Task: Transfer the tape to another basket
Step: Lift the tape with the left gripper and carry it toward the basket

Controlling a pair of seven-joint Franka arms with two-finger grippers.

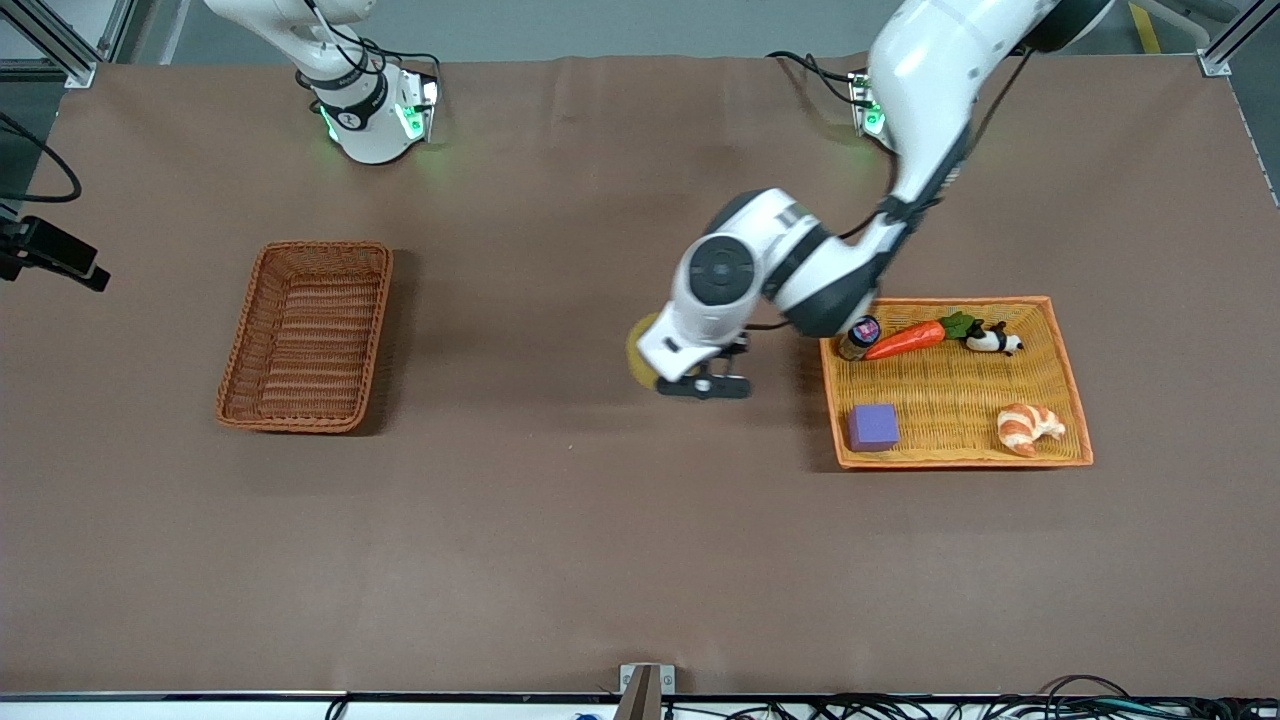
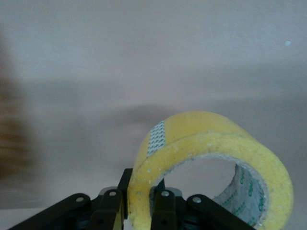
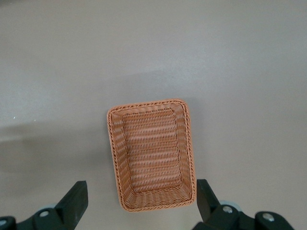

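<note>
A brown cloth-covered table [image 1: 560, 540] fills the frame, aluminium framing at the upper corners, cables along the bottom edge. Mid-frame, the left gripper [image 1: 703, 385] hangs over bare cloth, fingers [image 2: 165, 211] pinched on the wall of the thick yellowish roll of packing tape [image 2: 211, 158]; the roll peeks out beside the wrist. At centre-left lies the reddish-brown woven wicker basket [image 1: 308, 335]. At centre-right, the wide orange-yellow woven tray [image 1: 1070, 380] carries a purple cube [image 1: 873, 427]. The right gripper [image 3: 141, 203] waits over the reddish basket, jaws spread wide.
</note>
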